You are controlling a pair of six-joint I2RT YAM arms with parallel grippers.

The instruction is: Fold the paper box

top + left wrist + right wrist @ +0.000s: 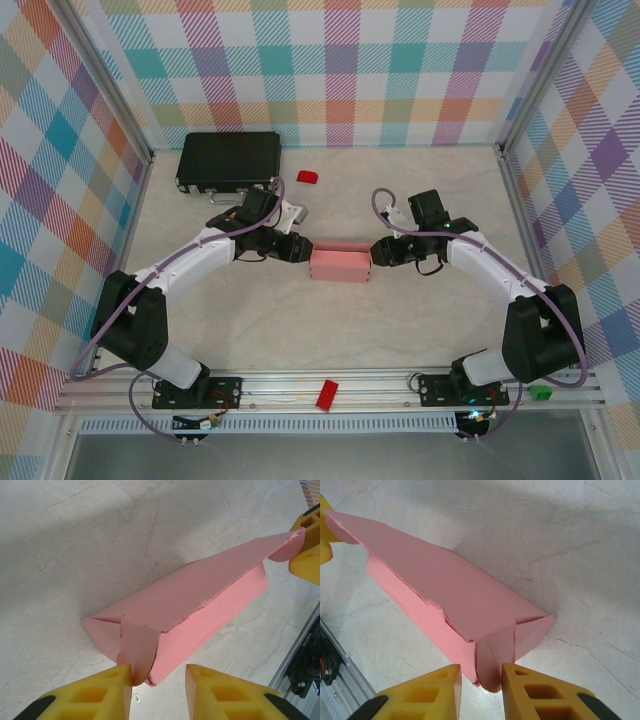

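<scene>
The paper box (340, 264) is a small pink rectangular box lying lengthwise at the table's middle, with one gripper at each end. My left gripper (300, 250) is at its left end. In the left wrist view (159, 682) its jaws stand apart around the box's corner, and the curved end flap (140, 650) rests against the left finger (107, 692). My right gripper (378, 252) is at the right end. Its jaws (481, 685) are open around the hanging end flap (497, 655), which touches the right finger (535, 692). The box (445, 595) lid sits slightly raised along its torn-looking edge.
A black hard case (228, 160) lies at the back left, with a small red block (307, 177) to its right. Another red block (327, 394) sits on the front metal rail (400, 382). Plaid walls enclose the table on three sides.
</scene>
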